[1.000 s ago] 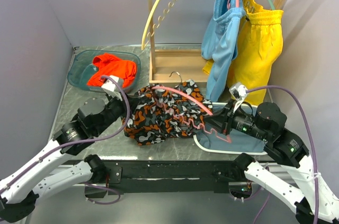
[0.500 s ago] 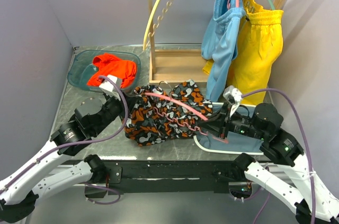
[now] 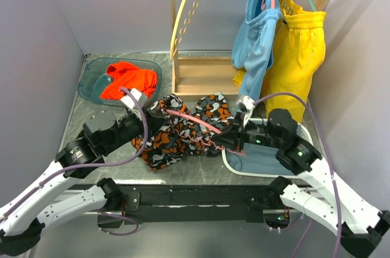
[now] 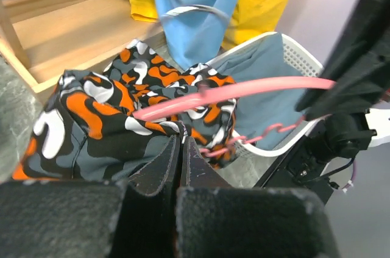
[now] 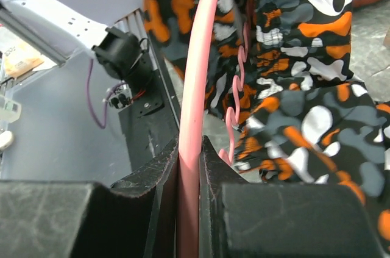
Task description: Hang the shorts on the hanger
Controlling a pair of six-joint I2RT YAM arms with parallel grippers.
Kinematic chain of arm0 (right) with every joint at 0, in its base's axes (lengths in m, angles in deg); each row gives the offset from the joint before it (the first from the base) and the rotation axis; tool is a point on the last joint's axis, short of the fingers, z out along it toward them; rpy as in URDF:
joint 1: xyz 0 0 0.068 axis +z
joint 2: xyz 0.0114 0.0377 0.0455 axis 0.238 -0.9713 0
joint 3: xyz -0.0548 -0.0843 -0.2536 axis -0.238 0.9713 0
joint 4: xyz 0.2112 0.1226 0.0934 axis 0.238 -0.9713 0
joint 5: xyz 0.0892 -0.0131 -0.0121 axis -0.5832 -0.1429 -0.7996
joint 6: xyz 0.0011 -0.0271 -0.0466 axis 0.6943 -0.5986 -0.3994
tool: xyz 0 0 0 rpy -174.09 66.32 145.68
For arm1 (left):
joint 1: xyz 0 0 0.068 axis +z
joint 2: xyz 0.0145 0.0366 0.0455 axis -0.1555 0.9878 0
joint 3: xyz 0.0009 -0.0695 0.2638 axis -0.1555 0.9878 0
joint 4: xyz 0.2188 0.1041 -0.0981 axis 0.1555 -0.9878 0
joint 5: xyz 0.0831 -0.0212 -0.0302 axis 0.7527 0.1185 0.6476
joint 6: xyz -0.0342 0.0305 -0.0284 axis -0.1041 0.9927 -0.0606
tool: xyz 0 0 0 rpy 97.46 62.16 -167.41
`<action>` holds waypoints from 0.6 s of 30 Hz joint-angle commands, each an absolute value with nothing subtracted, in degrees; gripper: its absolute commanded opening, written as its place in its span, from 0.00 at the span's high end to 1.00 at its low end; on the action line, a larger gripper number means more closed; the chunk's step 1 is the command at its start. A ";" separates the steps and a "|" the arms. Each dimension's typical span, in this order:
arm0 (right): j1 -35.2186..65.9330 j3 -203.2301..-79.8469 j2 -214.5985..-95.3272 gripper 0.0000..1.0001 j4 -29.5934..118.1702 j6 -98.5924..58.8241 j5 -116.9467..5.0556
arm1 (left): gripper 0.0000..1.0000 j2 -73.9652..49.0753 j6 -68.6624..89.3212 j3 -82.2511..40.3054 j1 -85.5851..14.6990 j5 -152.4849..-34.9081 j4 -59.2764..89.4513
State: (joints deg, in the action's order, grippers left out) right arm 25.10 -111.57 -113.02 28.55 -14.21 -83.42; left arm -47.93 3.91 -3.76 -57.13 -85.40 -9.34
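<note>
The camouflage-print shorts (image 3: 177, 133) lie bunched on the table between the two arms. The pink hanger (image 3: 194, 118) runs through them, its arch slanting from upper left down to my right gripper (image 3: 228, 138). That gripper is shut on the arch of the hanger (image 5: 198, 87), which is pinched between its jaws (image 5: 190, 148), with the wavy bar and the shorts (image 5: 304, 87) just to the left. My left gripper (image 3: 153, 122) is shut on an edge of the shorts (image 4: 103, 111) at its tips (image 4: 181, 142). The hanger (image 4: 244, 90) crosses above the cloth.
A teal tub (image 3: 91, 78) at back left holds an orange-red garment (image 3: 128, 78). The wooden rack (image 3: 201, 75) behind carries a yellow hanger (image 3: 183, 14), light-blue shorts (image 3: 256, 32) and yellow shorts (image 3: 301, 44). A white basket (image 3: 244, 171) with blue-grey cloth sits under the right arm.
My right gripper has carried the hanger leftward and farther into the shorts. The shorts have bunched up toward the left. My left gripper keeps its hold and has shifted slightly.
</note>
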 commanded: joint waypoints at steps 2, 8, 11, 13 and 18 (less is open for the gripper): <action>25.52 -112.13 -114.49 1.00 40.14 -15.88 -81.64 | 0.99 -48.57 4.24 -6.81 -57.19 -82.13 -12.14; 25.52 -111.44 -110.09 1.00 43.11 -14.06 -76.51 | 0.97 -46.99 -2.43 -7.07 -57.11 -65.32 -19.35; 26.30 -107.14 -113.16 1.00 50.75 -9.93 -82.31 | 0.84 -45.93 -4.45 -7.77 -57.11 -64.87 -20.68; 29.54 -105.29 -115.27 1.00 54.02 -10.00 -80.57 | 0.63 -45.58 -5.33 -9.00 -57.20 -62.95 -21.81; 32.02 -101.59 -116.51 1.00 60.34 -8.77 -76.78 | 0.40 -43.64 -6.13 -14.28 -57.11 -58.63 -28.41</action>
State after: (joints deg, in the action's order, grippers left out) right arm 30.70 -102.85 -115.92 48.65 -10.67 -78.06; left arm -44.21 -4.59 -8.57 -57.13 -63.74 -24.32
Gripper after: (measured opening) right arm 0.199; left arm 0.578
